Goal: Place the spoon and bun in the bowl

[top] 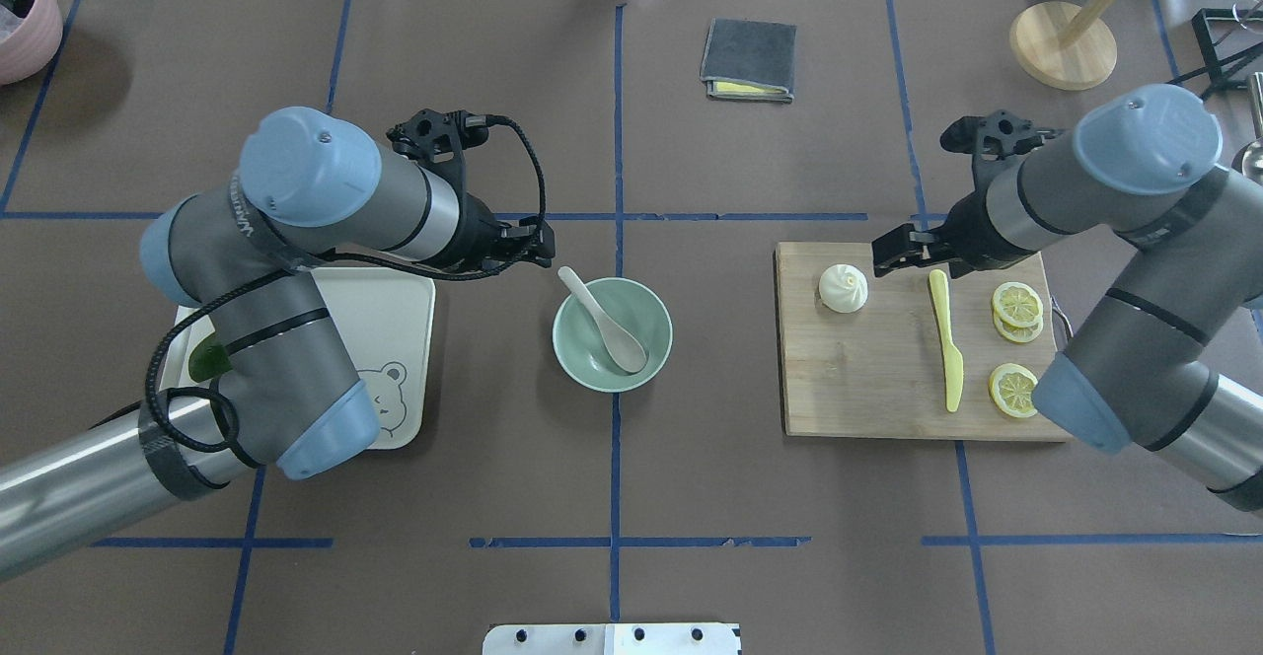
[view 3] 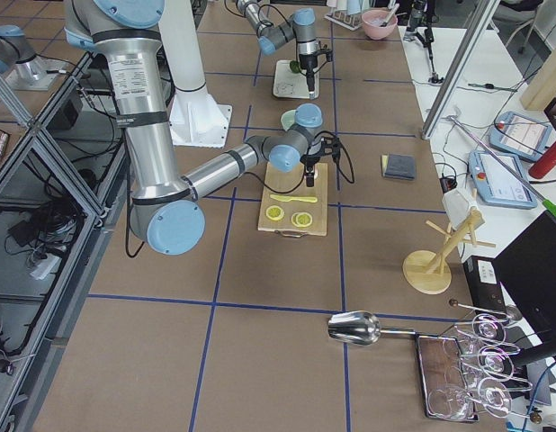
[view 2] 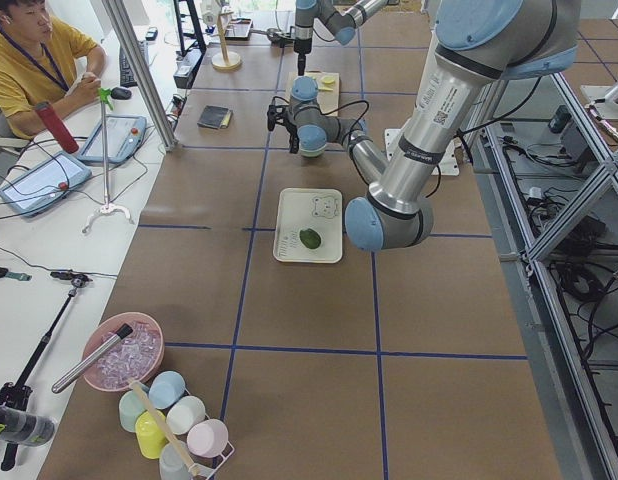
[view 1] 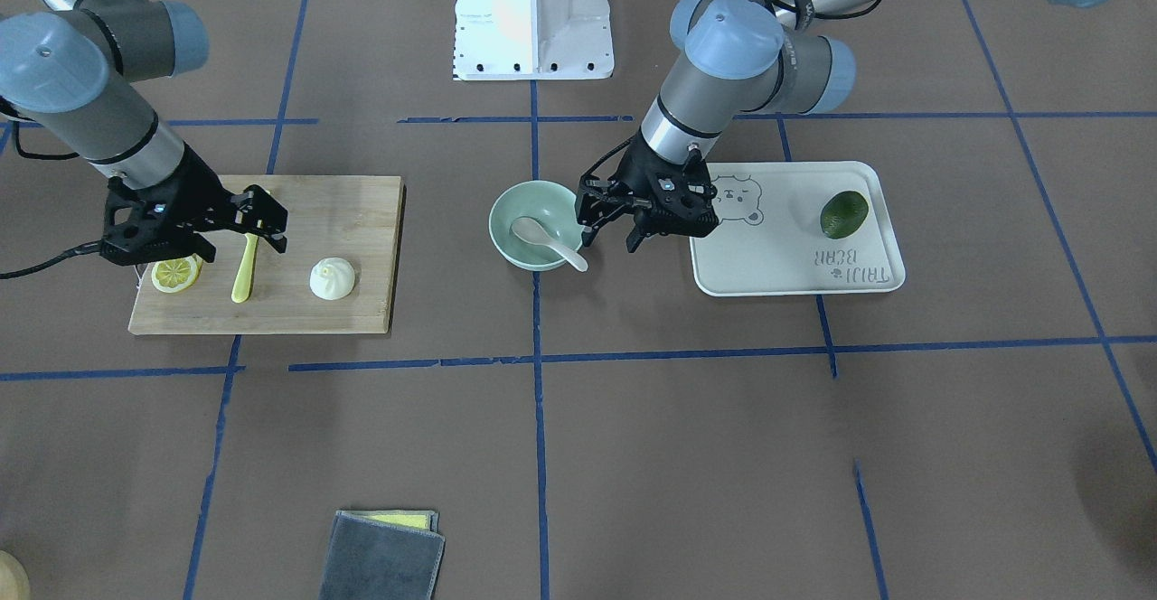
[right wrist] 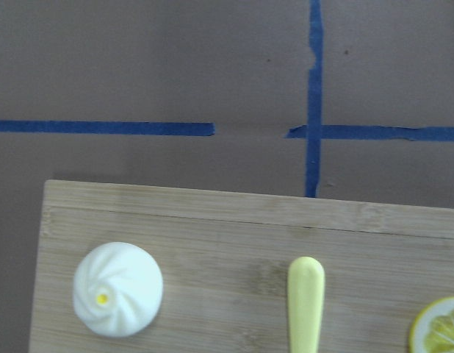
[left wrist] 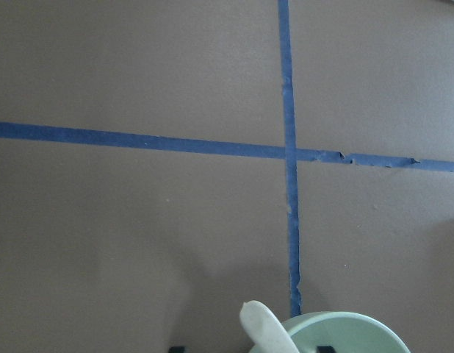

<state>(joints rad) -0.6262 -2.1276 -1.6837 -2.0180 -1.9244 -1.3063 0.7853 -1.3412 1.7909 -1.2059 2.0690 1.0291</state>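
The pale mint-green bowl point(view 1: 531, 199) point(top: 584, 341) stands mid-table. The off-white spoon point(view 1: 545, 240) point(top: 610, 324) lies in it, scoop down, handle leaning over the rim; both show at the bottom of the left wrist view, spoon point(left wrist: 265, 331) and bowl point(left wrist: 344, 334). My left gripper point(view 1: 610, 240) point(top: 541, 244) is open and empty, just beside the bowl on the tray side. The white pleated bun point(view 1: 333, 278) point(top: 844, 288) point(right wrist: 117, 288) sits on the wooden board point(view 1: 343, 211). My right gripper point(view 1: 271, 225) point(top: 888, 253) is open and empty above the board, between bun and knife.
A yellow plastic knife point(view 1: 244, 270) point(top: 947, 349) and lemon slices point(view 1: 174, 273) point(top: 1016, 305) lie on the board. A white bear tray point(view 1: 786, 257) holds a green avocado point(view 1: 843, 214). A folded grey cloth point(top: 748, 60) lies at the table's far side.
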